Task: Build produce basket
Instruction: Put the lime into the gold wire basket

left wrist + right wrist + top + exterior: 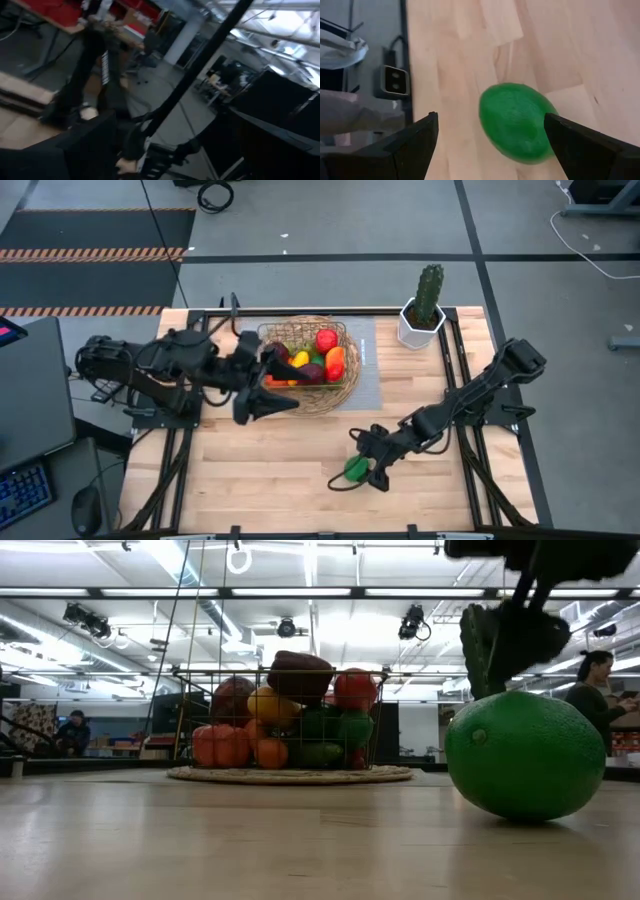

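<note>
Right wrist view: both dark fingers (395, 150) spread wide, holding nothing; green lime (517, 122) lies on bare wood in the gap between them, touching neither. High view puts the right gripper (372, 465) near the table's (260, 470) front edge, right of centre, lime (355, 468) beneath it. Left gripper (268, 402) hangs high above the table, fingers apart, nothing held; its wrist camera looks off into the room. Basket sits on a grey mat (366, 380) toward the table's back edge, centre, filled with produce (322, 358): red, yellow, orange, dark pieces. Potted cactus (427, 305) at the back-right corner. Low view: person (598, 690) in the room behind.
</note>
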You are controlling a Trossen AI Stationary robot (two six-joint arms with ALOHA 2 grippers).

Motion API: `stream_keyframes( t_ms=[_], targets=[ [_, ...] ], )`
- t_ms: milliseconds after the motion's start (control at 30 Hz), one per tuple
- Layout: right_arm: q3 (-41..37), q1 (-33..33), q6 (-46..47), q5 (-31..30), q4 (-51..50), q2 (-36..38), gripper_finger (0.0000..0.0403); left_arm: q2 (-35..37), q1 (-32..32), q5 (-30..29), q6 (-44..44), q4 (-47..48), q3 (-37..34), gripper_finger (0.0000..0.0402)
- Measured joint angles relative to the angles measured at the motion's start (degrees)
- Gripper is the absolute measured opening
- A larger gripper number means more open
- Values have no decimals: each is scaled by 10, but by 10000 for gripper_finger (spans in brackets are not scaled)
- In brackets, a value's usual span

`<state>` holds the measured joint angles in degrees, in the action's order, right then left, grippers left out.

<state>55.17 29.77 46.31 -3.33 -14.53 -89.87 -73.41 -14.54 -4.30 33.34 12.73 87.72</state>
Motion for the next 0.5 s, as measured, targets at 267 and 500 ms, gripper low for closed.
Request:
stream_keyframes(
  t_ms=[267,500],
  targets=[
    [0,1,5,-9,12,-70,366,0,-39,-22,14,5,0,396],
    [0,1,-1,2,19,-96,366,-1,-56,-110,25,37,0,396]
  ],
)
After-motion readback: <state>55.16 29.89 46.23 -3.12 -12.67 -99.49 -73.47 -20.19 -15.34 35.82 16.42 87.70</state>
